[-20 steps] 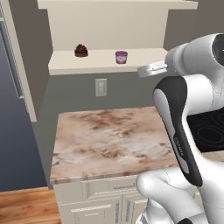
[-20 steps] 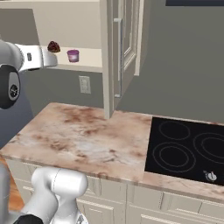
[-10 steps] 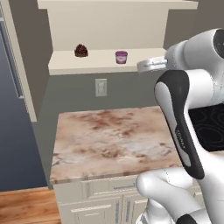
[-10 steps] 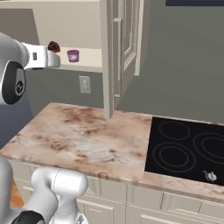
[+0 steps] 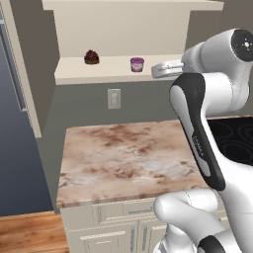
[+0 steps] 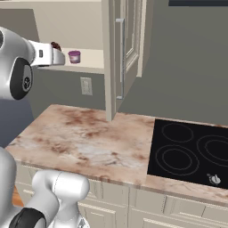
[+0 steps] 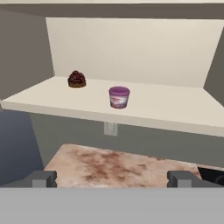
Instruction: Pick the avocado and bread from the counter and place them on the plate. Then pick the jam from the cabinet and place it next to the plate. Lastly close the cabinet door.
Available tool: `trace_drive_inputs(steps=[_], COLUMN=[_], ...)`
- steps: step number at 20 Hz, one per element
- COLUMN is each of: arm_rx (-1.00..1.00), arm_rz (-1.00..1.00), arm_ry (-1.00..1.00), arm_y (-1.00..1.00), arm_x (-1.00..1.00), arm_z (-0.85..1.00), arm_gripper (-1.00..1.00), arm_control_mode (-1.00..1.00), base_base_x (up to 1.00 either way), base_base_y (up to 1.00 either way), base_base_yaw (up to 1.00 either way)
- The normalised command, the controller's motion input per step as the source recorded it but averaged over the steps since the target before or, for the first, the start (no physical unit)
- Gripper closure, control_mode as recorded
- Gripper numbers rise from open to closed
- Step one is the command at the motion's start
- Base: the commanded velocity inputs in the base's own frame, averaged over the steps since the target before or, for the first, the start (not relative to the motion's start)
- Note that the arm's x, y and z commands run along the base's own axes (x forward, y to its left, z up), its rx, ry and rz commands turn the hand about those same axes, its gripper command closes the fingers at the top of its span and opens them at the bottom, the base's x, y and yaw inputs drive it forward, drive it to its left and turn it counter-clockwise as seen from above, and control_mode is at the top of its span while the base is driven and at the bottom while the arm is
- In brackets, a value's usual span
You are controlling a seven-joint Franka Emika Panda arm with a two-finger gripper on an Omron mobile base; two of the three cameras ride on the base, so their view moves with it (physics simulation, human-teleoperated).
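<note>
End effector raised before the open cream wall cabinet, its fingers spread wide and holding nothing.

In the hand view, the tiny purple jam jar with a pale label stands upright on the cabinet's cream shelf at twelve o'clock from the fingertips, well apart from them. A small dark brown lumpy piece sits on the shelf at ten o'clock from the jar. The tall cream raised-panel door with a grey bar handle stands open above the beige marbled stone bench.
</note>
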Motion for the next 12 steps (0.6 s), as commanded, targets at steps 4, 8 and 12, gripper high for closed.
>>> trace_drive_inputs(steps=[4, 8, 12], arm_rx=[0.00, 0.00, 0.00], arm_rz=[0.00, 0.00, 0.00], arm_ry=[0.00, 0.00, 0.01], arm_y=[0.00, 0.00, 0.01], arm_x=[0.23, 0.21, 0.22], arm_z=[-0.03, -0.10, -0.07], arm_gripper=[-1.00, -1.00, -1.00], arm_control_mode=[-1.00, -1.00, -1.00], base_base_x=[0.00, 0.00, 0.00], base_base_y=[0.00, 0.00, 0.00], base_base_yaw=[0.00, 0.00, 0.00])
